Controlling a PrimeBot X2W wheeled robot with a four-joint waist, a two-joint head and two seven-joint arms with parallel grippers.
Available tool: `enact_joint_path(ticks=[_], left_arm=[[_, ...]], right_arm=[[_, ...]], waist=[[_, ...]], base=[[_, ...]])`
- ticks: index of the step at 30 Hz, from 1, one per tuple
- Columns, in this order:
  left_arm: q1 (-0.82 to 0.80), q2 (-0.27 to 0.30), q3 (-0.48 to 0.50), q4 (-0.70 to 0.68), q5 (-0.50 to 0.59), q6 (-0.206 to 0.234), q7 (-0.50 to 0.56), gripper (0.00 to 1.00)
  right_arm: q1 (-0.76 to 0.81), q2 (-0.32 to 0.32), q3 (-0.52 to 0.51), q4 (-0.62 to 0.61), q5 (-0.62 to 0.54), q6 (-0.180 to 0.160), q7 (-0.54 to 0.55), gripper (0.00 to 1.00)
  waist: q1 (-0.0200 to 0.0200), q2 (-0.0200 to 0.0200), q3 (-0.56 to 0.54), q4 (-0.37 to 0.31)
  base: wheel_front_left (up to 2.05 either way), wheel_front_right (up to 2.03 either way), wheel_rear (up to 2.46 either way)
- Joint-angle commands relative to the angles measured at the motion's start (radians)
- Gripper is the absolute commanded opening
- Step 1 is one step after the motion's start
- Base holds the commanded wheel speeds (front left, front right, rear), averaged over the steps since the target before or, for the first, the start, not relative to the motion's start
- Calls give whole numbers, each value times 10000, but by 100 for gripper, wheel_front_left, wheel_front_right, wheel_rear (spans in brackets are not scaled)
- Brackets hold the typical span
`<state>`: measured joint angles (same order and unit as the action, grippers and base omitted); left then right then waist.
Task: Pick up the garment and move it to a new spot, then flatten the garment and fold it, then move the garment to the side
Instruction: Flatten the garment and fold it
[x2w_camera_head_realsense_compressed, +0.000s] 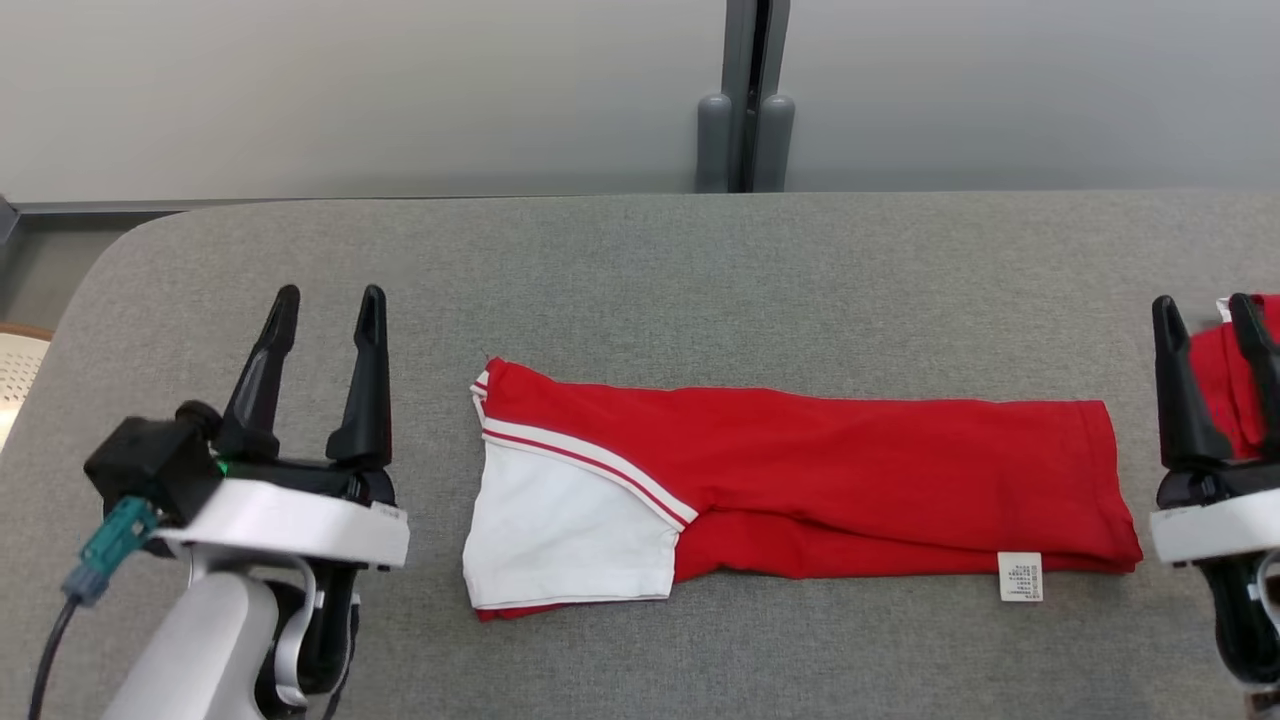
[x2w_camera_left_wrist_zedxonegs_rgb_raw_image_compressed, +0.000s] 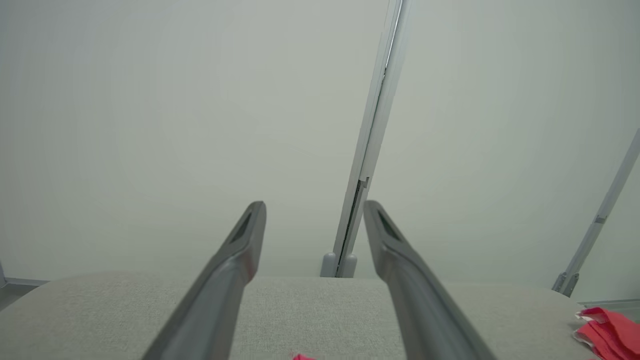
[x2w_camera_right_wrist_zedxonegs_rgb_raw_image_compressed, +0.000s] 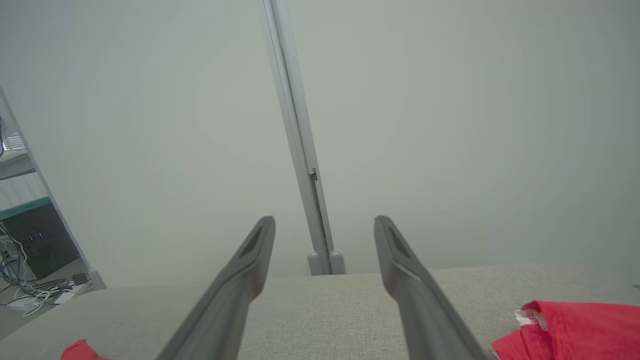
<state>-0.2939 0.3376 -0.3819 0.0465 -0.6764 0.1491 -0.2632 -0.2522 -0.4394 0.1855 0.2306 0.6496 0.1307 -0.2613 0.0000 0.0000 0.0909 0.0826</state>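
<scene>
The garment (x2w_camera_head_realsense_compressed: 800, 480) lies in a long strip — mid-fold, I judge. My left gripper (x2w_camera_head_realsense_compressed: 328, 297) and right gripper (x2w_camera_head_realsense_compressed: 1203, 303) stand open off its ends; next, carry one end across.

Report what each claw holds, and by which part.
Nothing is held. The left claw and right claw stand open, empty, either side of the folded red garment lying on the table.

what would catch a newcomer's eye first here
The red garment with a white panel, folded into a long strip across the middle of the grey table. Flanking it, the left gripper and right gripper sit with dark fingers open, holding nothing. Another red cloth lies at the right edge, behind the right gripper.
</scene>
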Motion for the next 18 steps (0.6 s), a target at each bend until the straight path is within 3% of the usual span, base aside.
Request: enact_joint_path(ticks=[1, 7, 10, 18], left_arm=[[114, -124, 218, -32, 204, -128, -10, 100], [1581, -1821, 1906, 433, 1638, -1297, -11, 100], [2003, -2326, 2544, 652, 2278, -1867, -11, 100], [2023, -2831, 3292, 982, 3022, -2534, -12, 100]], right_arm=[[202, 48, -149, -139, -255, 0, -47, 100], [1316, 1198, -917, -1050, -1823, 0, -49, 100], [1541, 1622, -1064, -1135, -2149, 0, -50, 100], [1588, 2048, -1581, -781, -2243, 0, -51, 100]], waist=[[0, 0, -13, 25], [0, 0, -56, 75], [0, 0, 11, 44], [0, 0, 268, 165]], base=[[0, 0, 0], [0, 0, 0], [0, 0, 0], [0, 0, 0]])
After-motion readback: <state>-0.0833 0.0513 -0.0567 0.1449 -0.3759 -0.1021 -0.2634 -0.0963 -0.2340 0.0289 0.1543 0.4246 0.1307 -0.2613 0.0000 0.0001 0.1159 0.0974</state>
